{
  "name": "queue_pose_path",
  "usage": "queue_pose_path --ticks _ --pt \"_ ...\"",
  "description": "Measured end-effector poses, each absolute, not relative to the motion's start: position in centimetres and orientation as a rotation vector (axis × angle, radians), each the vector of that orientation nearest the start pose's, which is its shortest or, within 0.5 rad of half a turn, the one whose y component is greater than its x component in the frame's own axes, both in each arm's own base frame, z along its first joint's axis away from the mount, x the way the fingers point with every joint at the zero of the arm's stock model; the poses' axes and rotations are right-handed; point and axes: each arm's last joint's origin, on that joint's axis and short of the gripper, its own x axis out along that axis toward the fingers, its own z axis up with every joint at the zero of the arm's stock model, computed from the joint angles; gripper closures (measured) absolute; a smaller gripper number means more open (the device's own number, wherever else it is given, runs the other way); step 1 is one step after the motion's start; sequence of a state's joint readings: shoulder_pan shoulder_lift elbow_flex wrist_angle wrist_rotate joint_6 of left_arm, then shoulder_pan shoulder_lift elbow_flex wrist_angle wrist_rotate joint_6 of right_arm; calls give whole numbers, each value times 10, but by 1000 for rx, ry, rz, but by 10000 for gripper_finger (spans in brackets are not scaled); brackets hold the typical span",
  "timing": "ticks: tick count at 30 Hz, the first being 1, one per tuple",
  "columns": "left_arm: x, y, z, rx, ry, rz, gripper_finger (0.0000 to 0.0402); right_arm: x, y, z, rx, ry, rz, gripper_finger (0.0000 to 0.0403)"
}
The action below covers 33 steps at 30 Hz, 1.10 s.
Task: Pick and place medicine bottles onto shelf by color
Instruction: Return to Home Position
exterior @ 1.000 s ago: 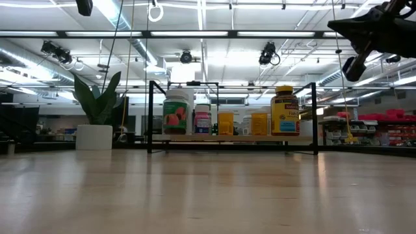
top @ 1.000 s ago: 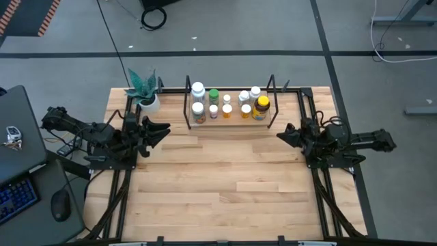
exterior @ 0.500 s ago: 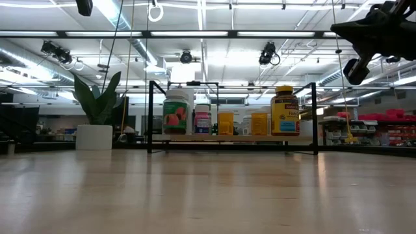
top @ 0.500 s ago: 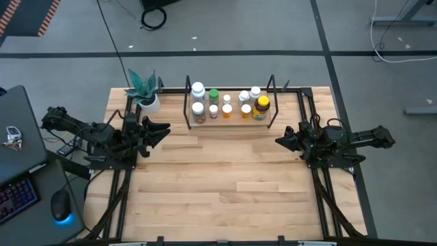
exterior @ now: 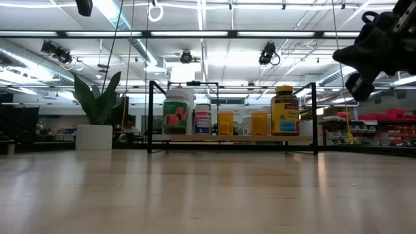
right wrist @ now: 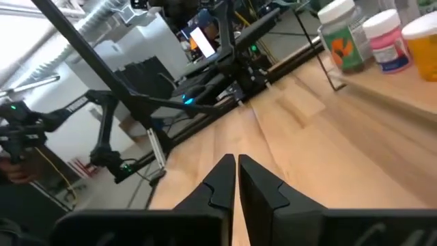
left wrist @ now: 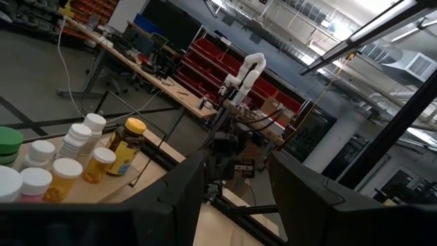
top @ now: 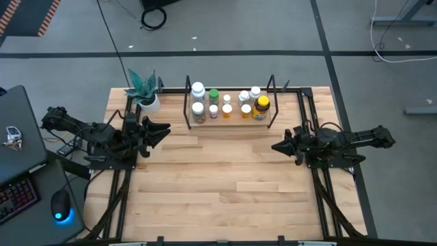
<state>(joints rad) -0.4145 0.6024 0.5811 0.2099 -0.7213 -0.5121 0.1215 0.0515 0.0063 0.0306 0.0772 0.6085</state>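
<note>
While the bottles point(top: 229, 104) stand on the shelf point(top: 187, 109) at the far edge of the table point(top: 225, 181), you see the right gripper point(top: 276, 146) pinched together on nothing, and the left gripper point(top: 166, 130) gaping, empty, near the plant point(top: 144, 87).

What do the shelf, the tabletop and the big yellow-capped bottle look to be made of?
Shelf: thin black rods, likely painted metal, matte; its base is a pale board, apparently wood. Tabletop: light wood planks with visible grain and a soft sheen. Yellow-capped bottle: dark amber, probably plastic, with a printed label; glass cannot be ruled out.
</note>
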Motion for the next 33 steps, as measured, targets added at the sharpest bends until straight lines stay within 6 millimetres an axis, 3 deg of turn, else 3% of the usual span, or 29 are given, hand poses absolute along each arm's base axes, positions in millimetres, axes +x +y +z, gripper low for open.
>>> queue_pose_path --ticks 11,26,33 --pt "133 -38 324 -577 -226 264 230 100 8 169 492 -40 -31 378" --pt "133 -38 323 -169 -158 301 230 102 8 163 176 34 -43 378" --pt "138 -35 302 35 47 337 230 102 8 164 183 25 -42 378"
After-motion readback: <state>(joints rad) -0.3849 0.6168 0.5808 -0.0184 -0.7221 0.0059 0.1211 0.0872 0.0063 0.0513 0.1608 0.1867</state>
